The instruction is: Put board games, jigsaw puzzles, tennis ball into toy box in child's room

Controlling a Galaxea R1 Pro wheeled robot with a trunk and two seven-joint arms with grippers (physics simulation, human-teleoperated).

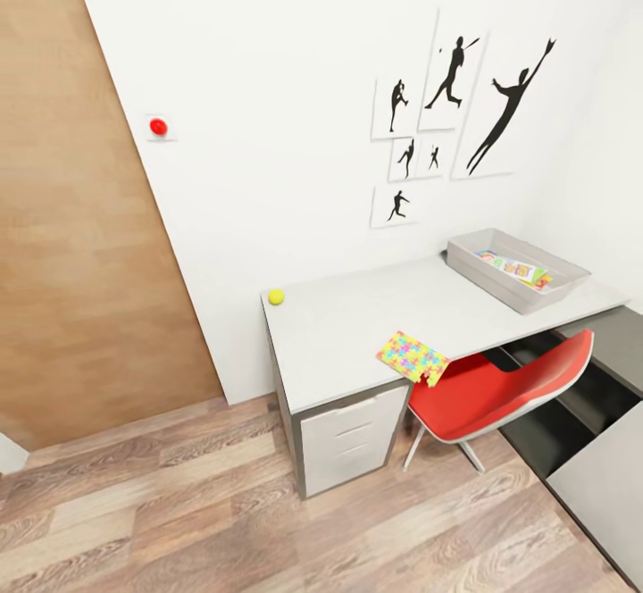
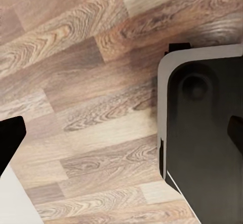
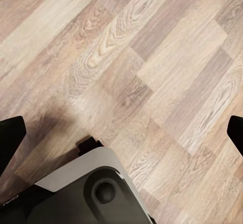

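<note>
One counter (image 1: 357, 325) is seen against the wall, bearing one toy box (image 1: 482, 276) at its far end with colourful boxes inside, one puzzle (image 1: 412, 356) at its front edge, and one ball (image 1: 276, 296) at its near back corner. Both grippers, left (image 2: 121, 133) and right (image 3: 121, 133), are held apart over the floor (image 1: 179, 504), well away from these.

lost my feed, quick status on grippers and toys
Both grippers open, empty, over floor. Tennis ball and jigsaw puzzle on table; toy box holds a game. Red chair at desk.
</note>
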